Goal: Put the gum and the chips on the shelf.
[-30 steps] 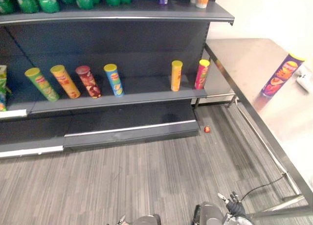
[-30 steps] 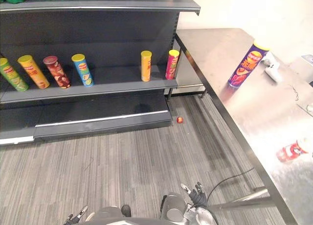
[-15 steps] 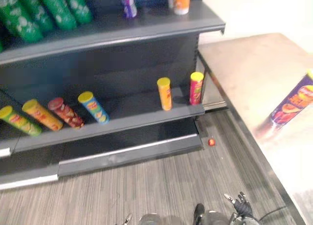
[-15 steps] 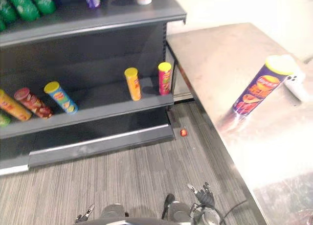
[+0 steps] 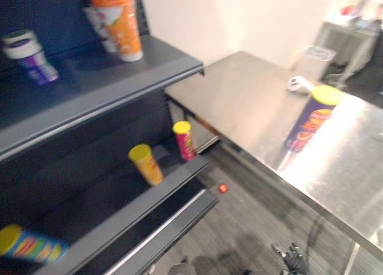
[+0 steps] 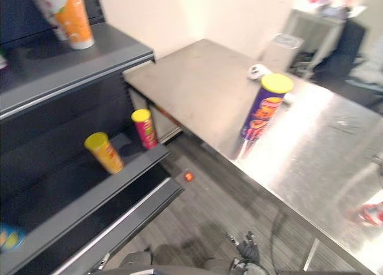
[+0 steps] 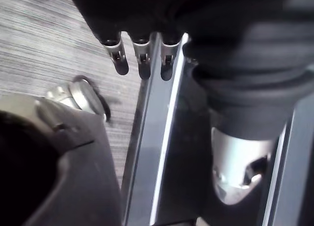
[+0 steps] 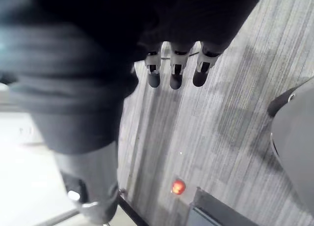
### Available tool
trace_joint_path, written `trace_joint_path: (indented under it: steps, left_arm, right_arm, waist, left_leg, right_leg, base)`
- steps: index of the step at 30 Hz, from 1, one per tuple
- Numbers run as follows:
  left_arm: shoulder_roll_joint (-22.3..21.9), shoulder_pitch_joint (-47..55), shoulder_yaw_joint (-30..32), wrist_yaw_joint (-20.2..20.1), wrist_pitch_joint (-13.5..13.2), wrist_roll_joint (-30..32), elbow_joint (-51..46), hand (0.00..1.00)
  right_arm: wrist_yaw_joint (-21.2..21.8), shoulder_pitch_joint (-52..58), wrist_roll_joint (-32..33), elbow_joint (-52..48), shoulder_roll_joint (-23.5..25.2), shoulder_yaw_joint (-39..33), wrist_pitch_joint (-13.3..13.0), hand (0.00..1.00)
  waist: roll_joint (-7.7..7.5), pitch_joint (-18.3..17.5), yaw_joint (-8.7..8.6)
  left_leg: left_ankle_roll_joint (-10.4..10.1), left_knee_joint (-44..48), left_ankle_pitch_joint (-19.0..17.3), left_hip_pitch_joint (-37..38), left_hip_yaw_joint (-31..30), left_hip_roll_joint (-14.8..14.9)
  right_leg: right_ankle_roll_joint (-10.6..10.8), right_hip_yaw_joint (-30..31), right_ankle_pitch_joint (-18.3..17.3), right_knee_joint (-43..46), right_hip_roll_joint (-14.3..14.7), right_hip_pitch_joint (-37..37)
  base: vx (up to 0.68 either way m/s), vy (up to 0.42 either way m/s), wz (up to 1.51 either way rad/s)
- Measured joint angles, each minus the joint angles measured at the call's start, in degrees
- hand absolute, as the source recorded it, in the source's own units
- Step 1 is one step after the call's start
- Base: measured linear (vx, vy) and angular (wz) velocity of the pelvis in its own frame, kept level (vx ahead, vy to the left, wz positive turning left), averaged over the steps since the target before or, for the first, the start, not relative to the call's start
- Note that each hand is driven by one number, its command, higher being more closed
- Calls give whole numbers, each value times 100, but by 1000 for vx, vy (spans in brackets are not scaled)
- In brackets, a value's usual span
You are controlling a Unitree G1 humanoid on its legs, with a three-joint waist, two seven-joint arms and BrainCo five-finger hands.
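Chips (image 5: pixel 305 128) stand upright on the worktop (image 5: pixel 239 95), probably easy to grasp. The left hand (image 7: pixel 142 59) and right hand (image 8: pixel 175 71) hang empty, fingers relaxed.

- My right hand (image 8: pixel 175 69) hangs over the floor (image 8: pixel 230 103). Its fingers (image 8: pixel 153 74) are straight in a row, dark tips toward the floor, and I see nothing held between them.
- The thumb (image 8: pixel 88 186) stands apart from the fingers and touches nothing.
- The floor is grey with fine stripes.
- A small red-orange round thing (image 8: pixel 178 187) lies on the floor at the edge where it meets a dark shelf base (image 8: pixel 211 217), just beside the base's corner.
- I cannot tell what that round thing is; it lies apart from my hand.
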Motion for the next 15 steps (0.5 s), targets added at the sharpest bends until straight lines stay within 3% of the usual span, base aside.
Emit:
trace_joint_path:
  steps: [3,7,9,11,14,15]
  left_arm:
    - [46,-109,-8,-9,20,18,241,0]
    - [17,-256,-62,-52,112,128,466,0]
    - [7,-256,-60,-150,114,229,467,0]
    - [11,-209,-61,-186,110,231,475,0]
    - [134,-144,-309,-204,124,246,429,0]
    - [166,-144,-354,-210,128,262,411,0]
  right_arm:
    - [-43,65,-8,2,55,15,-166,0]
    - [-201,64,-64,-29,48,-215,-450,0]
    - [-368,37,-620,-64,-7,-210,-479,0]
    - [-383,-14,-762,-18,-60,-200,-481,0]
    - [-408,-145,-786,130,-70,-204,-463,0]
    - [-415,-159,-783,172,-71,-202,-463,0]
  waist:
    - [-42,-46,-10]
    - [130,-29,-26]
    - [186,-25,-9]
    - [247,10,10]
    - [210,21,-32]
    - [182,28,-40]
  left_leg:
    - [232,-20,-135,273,668,-105]
    - [277,-93,-107,540,1255,-38]
    - [372,-84,-46,679,1742,90]
    - [453,-86,6,753,2008,133]
    - [468,-74,13,948,2363,169]
    - [460,-53,7,969,2356,130]
  right_leg:
    - [228,1,201,60,-136,-196]
    - [109,-439,840,-42,-81,-442]
    - [-226,-1355,1288,-256,-57,-487]
    - [-447,-1880,1507,-419,-41,-476]
    - [-751,-2688,1243,-132,-159,-582]
    - [-672,-2728,1295,-109,-143,-616]
  base:
    - [161,221,-117]
    - [80,136,-93]
    - [10,101,-135]
    - [-37,22,-117]
    - [-44,-49,-68]
    - [-47,-82,-48]
